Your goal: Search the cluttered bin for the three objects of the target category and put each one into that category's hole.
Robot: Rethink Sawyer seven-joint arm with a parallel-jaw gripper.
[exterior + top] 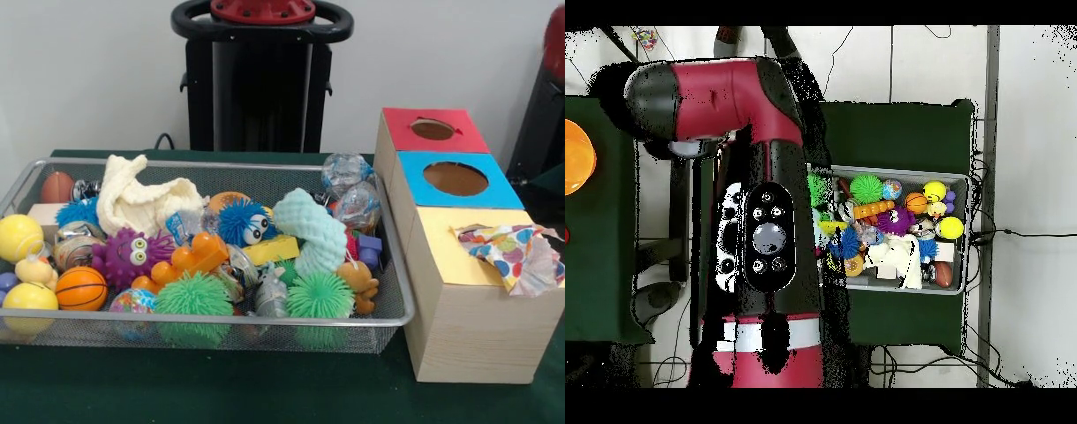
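Note:
The wire-mesh bin [265, 320] sits on the green table, full of toys; it also shows in the overhead view [964, 200]. One polka-dot cloth bunch [514, 253] lies on top of the yellow-faced wooden box [441, 252], over the place of its hole, which is hidden under it. I see no other polka-dot cloth among the toys. The gripper shows in neither view. Only the red and black arm [755, 200] shows in the overhead view, covering the area left of the bin.
The blue-faced box [455, 179] and red-faced box [433, 130] stand in a row behind the yellow one, right of the bin. In the bin are a cream knitted cloth [141, 203], spiky green balls [192, 296], yellow balls and foil wrappers. The pedestal [260, 79] stands behind.

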